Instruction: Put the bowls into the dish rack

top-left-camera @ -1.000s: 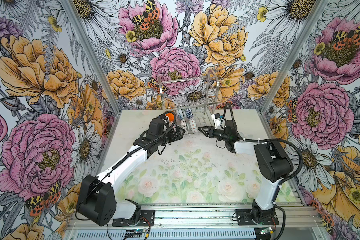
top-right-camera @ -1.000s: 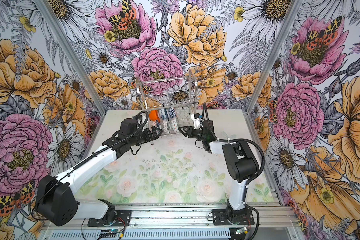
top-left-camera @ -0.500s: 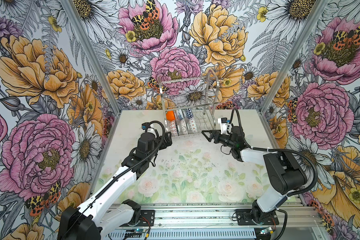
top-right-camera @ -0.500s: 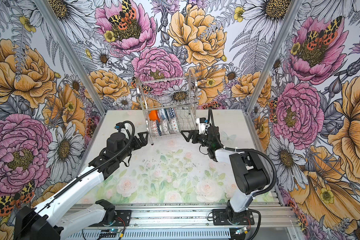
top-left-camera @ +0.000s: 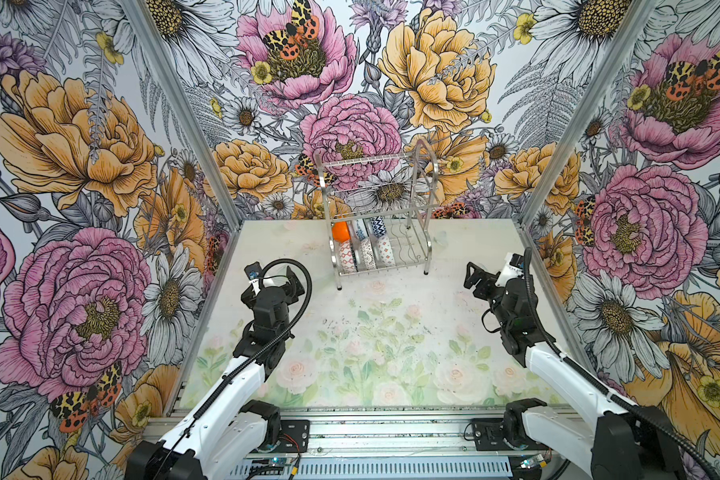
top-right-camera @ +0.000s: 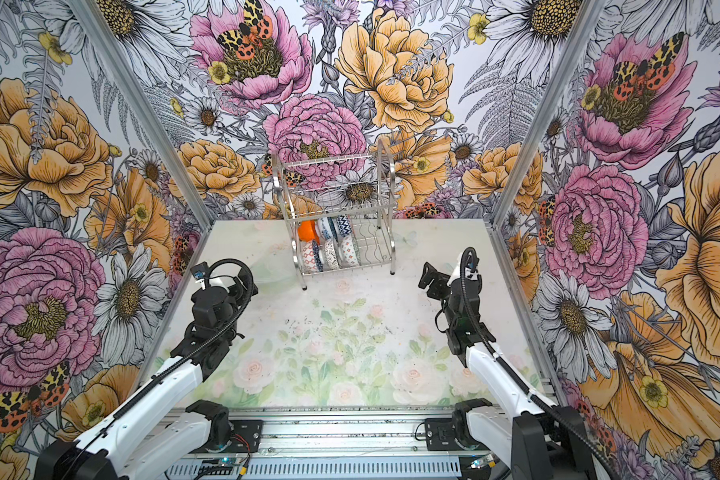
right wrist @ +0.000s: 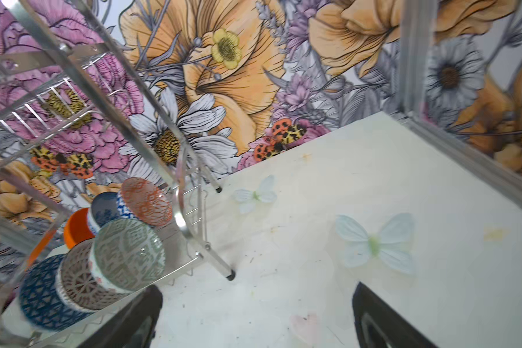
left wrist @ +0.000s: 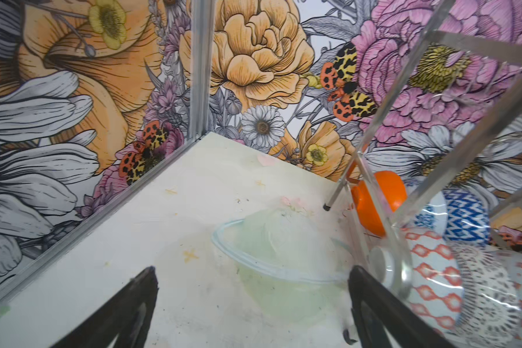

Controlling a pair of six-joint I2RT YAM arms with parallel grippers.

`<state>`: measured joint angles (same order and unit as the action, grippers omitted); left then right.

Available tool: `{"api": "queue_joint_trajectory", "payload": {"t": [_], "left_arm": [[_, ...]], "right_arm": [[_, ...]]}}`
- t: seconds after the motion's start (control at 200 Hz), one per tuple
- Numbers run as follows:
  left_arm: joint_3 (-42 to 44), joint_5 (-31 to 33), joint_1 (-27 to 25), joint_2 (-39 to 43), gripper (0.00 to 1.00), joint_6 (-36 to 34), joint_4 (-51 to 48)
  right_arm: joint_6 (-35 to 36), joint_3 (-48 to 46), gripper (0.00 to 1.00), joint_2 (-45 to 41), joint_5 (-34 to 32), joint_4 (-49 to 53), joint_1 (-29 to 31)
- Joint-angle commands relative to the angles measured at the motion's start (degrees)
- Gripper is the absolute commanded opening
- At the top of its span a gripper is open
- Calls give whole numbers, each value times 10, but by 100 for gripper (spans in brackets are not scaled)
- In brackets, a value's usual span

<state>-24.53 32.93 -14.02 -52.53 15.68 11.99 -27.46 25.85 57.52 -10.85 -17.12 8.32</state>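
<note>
The silver dish rack (top-left-camera: 429, 208) (top-right-camera: 385, 195) stands at the back middle of the table. Several bowls stand on edge in its lower tier: an orange one (top-left-camera: 340, 232), a blue-white one (top-left-camera: 377, 226), an orange-white one (top-left-camera: 347, 257) and a black-white one (top-left-camera: 367, 254). The right wrist view also shows a grey-green bowl (right wrist: 127, 253) at the row's end. My left gripper (top-left-camera: 285, 279) (left wrist: 253, 272) hangs open and holds nothing, left of and in front of the rack. My right gripper (top-left-camera: 476, 278) (right wrist: 256, 287) is open and holds nothing, off the rack's right legs.
The floral mat (top-left-camera: 371, 340) covers the table between the arms. Flower-printed walls with metal corner posts (top-left-camera: 233, 224) close in three sides. A metal rail (top-left-camera: 391, 432) carrying both arm bases runs along the front edge. The rack's thin legs (right wrist: 230, 274) rest on the mat.
Both arms have drawn back from the rack, the left to the left front and the right to the right front. The bowls stay in the lower tier.
</note>
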Motion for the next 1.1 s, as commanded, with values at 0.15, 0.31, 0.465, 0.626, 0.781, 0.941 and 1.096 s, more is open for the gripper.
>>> {"api": "queue_joint_trajectory", "payload": {"t": [0.15, 0.31, 0.465, 0.626, 0.781, 0.941, 1.096], "left_arm": [[76, 4, 59, -32, 99, -94, 180], [121, -29, 103, -117, 99, -112, 338], [97, -57, 121, -226, 99, -114, 402], [64, -143, 147, -298, 99, -111, 410], [47, -190, 146, -327, 99, -128, 412], [42, -189, 140, -357, 99, -137, 437], [43, -198, 140, -362, 99, -141, 443]], "right_arm": [[112, -82, 99, -32, -234, -37, -12], [152, -82, 99, 67, -235, -111, -15], [174, -40, 100, 159, -189, -150, -15], [229, -43, 100, 214, -192, -265, -16], [237, -48, 99, 269, -158, -332, -24], [226, -48, 99, 272, -119, -331, -46], [217, -52, 99, 314, -73, -380, -70]]}}
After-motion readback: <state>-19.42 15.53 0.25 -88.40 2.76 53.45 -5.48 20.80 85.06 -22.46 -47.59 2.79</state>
